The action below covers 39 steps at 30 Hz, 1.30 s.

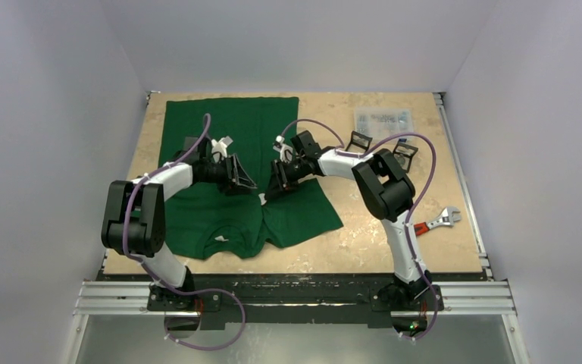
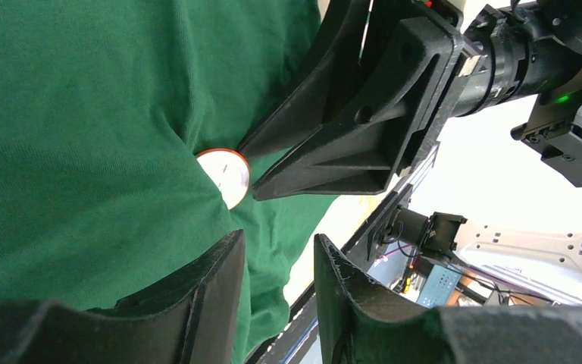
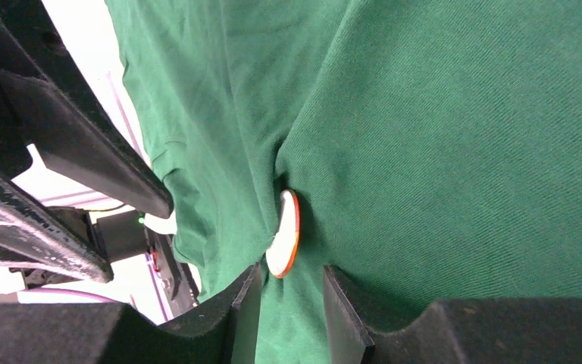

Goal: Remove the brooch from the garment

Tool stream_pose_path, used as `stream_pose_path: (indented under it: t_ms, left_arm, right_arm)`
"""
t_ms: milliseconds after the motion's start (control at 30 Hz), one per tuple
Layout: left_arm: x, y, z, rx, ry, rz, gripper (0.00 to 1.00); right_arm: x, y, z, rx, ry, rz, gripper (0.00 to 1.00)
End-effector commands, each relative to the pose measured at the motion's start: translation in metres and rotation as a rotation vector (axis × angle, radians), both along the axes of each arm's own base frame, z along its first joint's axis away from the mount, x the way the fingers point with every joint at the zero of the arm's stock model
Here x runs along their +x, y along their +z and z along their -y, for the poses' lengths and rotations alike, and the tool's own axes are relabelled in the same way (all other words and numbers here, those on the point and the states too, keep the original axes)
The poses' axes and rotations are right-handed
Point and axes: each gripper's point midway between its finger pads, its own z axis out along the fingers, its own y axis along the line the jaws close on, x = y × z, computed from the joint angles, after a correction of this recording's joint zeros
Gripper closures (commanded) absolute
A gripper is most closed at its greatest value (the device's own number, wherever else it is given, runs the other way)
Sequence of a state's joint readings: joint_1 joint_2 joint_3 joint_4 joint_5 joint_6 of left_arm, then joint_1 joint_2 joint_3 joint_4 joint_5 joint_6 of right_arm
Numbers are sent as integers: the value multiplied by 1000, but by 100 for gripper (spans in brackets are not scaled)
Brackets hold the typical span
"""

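Flanking the brooch [image 2: 226,176] on the garment [image 1: 220,144], both grippers' jaws parted, gripping nothing.

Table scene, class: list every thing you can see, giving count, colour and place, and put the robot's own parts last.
T-shirt: one, dark green, left half of the table.
Brooch: one, round, white with orange rim, on the T-shirt between the two grippers.
Wrench: one, silver with red handle, right edge of the table.
Packet: one, clear, far right of the table.
Table: one, beige.
Left gripper: one, black, over the T-shirt.
Right gripper: one, black, at the brooch.
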<state>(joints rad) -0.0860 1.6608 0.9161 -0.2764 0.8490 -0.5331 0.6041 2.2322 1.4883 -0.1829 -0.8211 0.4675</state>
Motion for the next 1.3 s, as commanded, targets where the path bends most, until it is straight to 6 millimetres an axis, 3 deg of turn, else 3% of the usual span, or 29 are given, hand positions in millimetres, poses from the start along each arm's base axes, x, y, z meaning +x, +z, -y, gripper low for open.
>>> stream_pose_path:
  t_ms: [0,200,600,700,833,1033,1267]
  left_arm:
    - [0,-5,-1,10,-15,12,62]
    - [2,-7,-1,12,-18,14,63]
    - [1,-4,-1,5,-17,23,63]
    - [0,-3,-1,5,-21,29,63]
    - [-2,-1,-2,10,-36,52,60]
    - [-3,6,-12,17,-89,150,48]
    - [-10,9,-17,54,-130,302,45]
  right_arm:
    - [3,20,-9,62,11,12,62]
    - [-5,28,-18,119,43,-13,69]
    - [-8,19,-18,109,44,-41,76]
    - [-8,17,-19,107,41,-49,83]
    - [-7,12,-18,94,28,-51,100]
    - [-11,17,-13,109,67,24,100]
    - [-8,38,-14,186,84,167,100]
